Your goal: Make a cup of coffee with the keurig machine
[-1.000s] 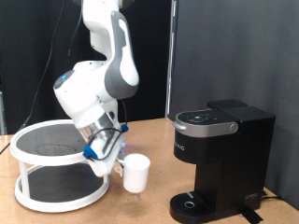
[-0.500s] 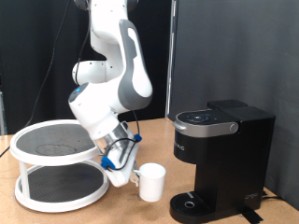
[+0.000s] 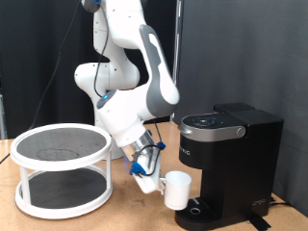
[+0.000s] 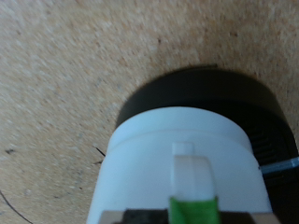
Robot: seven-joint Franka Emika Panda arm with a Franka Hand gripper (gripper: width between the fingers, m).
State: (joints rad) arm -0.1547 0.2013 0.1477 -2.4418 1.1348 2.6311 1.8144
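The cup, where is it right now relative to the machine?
In the exterior view the cup hangs in the gripper, low and centre-right, just left of the keurig machine and beside its round drip base.

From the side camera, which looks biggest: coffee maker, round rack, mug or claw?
1. Round rack and coffee maker: look alike, the rack wider, the maker taller.
2. Mug and claw: both small, too close to rank.

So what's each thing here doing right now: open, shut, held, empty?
gripper: shut on the cup's handle side, beside the machine.
cup: upright, carried above the table, next to the drip base; its contents do not show.
keurig machine: lid down, nothing on its drip base.
white round rack: standing at the exterior view's left, shelves bare.
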